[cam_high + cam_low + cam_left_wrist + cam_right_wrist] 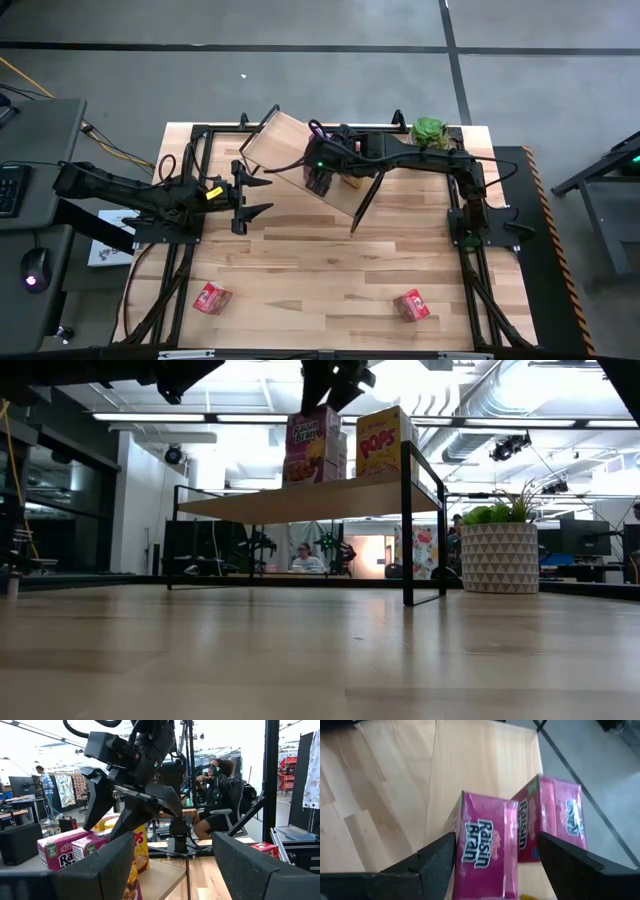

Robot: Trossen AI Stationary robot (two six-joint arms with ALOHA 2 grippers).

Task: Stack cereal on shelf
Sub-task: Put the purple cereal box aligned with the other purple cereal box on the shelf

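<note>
Hovering over the shelf (285, 145), the right gripper (492, 857) stands spread, its fingers either side of a pink cereal box (487, 852) upright on the plank, apparently not clamping it. Two red boxes (211, 297) lie on the table's near edge, well apart from both arms; the left gripper (252, 200), also spread, looks nearer the left one.

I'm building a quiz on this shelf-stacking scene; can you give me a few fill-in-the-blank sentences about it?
1. The right end effector hangs with its jaws open around a magenta box printed Raisin ____.
2. That box stands on the ____.
3. Two red boxes lie on the ____.
4. The potted plant stands ____ the shelf, not on it.

Missing words: Bran; shelf; table; beside
</note>
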